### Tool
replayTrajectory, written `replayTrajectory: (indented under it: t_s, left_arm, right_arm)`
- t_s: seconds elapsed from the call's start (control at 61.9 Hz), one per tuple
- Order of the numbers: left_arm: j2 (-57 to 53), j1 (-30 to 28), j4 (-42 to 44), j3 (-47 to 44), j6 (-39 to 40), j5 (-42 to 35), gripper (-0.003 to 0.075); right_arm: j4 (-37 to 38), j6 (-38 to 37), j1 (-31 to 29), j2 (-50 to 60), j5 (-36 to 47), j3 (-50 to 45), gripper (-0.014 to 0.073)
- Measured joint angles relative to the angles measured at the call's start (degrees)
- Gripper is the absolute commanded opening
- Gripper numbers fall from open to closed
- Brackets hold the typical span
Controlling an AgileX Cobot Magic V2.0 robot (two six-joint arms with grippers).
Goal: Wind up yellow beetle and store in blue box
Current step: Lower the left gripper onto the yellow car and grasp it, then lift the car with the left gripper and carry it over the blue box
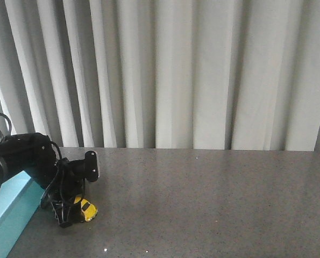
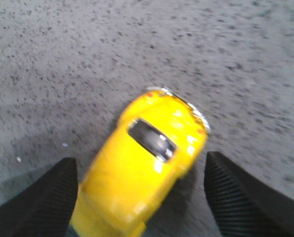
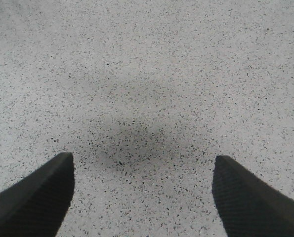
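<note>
Near the worktop's (image 1: 203, 199) front left corner, the left end effector (image 1: 68, 212) is down on the surface, fingers spread, with the yellow beetle (image 2: 142, 168) between them, untouched by either. Just left lies the blue box (image 1: 9, 209) along the left edge. The right end effector (image 3: 142, 197) hangs spread over bare worktop. Curtains (image 1: 176, 70) hang behind.

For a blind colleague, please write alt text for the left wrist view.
A yellow beetle toy car sits on a grey speckled table, between the two open black fingers of the left gripper, which do not touch it.
</note>
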State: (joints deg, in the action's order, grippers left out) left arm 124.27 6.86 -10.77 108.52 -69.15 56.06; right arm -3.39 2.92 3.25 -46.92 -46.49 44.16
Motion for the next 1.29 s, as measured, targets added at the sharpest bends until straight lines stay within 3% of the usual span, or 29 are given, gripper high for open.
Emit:
replayTrajectory:
  t_s: [0.242,0.646,0.953,1.292]
  left_arm:
    - [3.82,0.06,-0.05,4.07,-0.65,2.62,0.0485]
    - [4.06,0.06,-0.34,4.47,-0.20,4.28,0.0230]
    - [0.24,0.06,-3.06,4.36,3.65,7.32,0.0239]
    - [-11.55,-1.04,-4.82,4.36,20.23,8.05,0.0239]
  right_arm:
    - [0.00,0.00,0.00,0.00,0.00,0.00,0.0561]
    - [0.00,0.00,0.00,0.00,0.00,0.00,0.0561]
    - [0.00,0.00,0.00,0.00,0.00,0.00,0.0561]
    - [0.00,0.00,0.00,0.00,0.00,0.00,0.0561]
